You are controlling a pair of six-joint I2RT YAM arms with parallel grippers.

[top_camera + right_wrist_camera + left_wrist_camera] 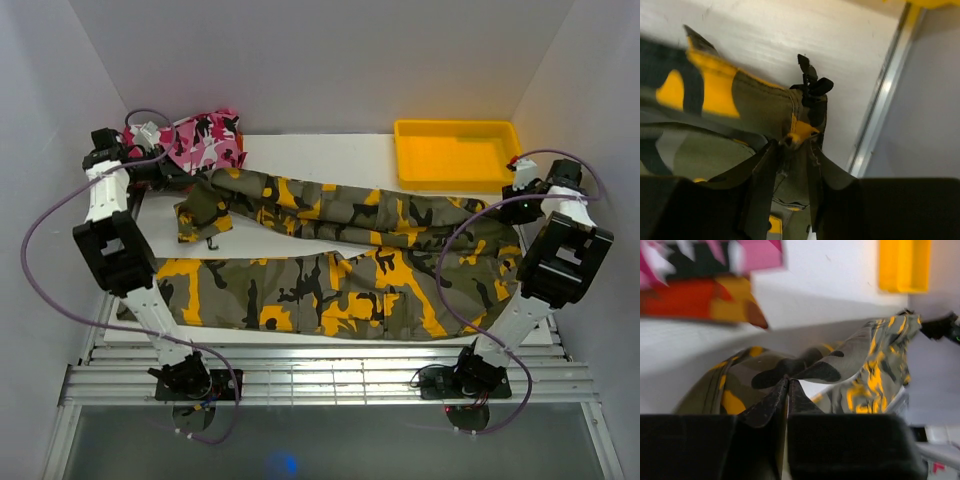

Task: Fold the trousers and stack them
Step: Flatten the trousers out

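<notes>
The trousers [330, 280], camouflaged in olive, yellow-orange and black, lie spread across the white table [330, 150], one leg along the front and the other bent toward the back left. My left gripper [180, 180] is at the back-left leg end. In the left wrist view its tips [787, 381] meet on a fold of the trousers [865, 360], lifted off the table. My right gripper [510, 210] is at the right end. In the right wrist view its jaws [792, 142] stand slightly apart with a seamed edge of the trousers [740, 100] between them.
A pink, white and black camouflage garment [205, 140] lies bunched at the back left corner, and under it a red-orange one [690, 302] shows. A yellow tray [455, 125] stands at the back right. A metal rail [880, 110] edges the table's right side.
</notes>
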